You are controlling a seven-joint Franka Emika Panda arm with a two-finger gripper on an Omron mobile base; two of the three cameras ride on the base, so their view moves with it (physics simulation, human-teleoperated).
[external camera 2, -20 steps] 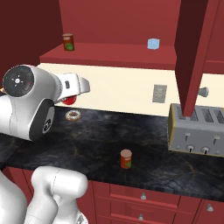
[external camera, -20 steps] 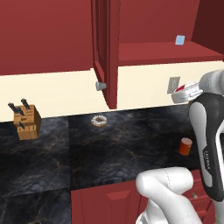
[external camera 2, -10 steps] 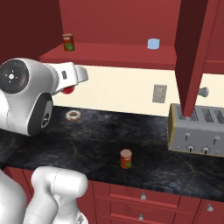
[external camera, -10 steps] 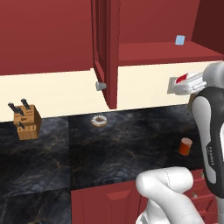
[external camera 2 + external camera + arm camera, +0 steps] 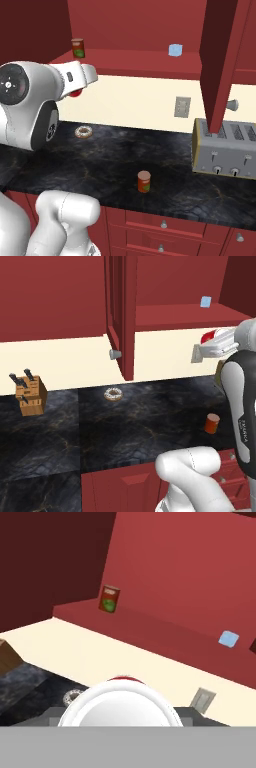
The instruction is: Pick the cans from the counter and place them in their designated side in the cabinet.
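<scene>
My gripper (image 5: 211,342) is shut on a bright red can (image 5: 75,92), held in the air just below the front edge of the cabinet's red shelf (image 5: 130,64). In the hand view the held can's pale round top (image 5: 120,706) sits close at the bottom and hides the fingertips. A darker can with a green label (image 5: 77,48) stands upright at the left end of the shelf (image 5: 150,632). Another red can (image 5: 144,181) stands upright on the black counter (image 5: 100,165), also seen as a red can (image 5: 212,423) near the counter's right front.
A small light-blue box (image 5: 175,50) rests on the shelf to the right. The open cabinet door (image 5: 220,60) with its grey knob hangs over a toaster (image 5: 227,147). A doughnut (image 5: 113,394), a knife block (image 5: 30,395) and a wall outlet (image 5: 182,106) are nearby.
The gripper has risen with the red can, from in front of the cream wall up towards the edge of the cabinet shelf. The other cans have not moved.
</scene>
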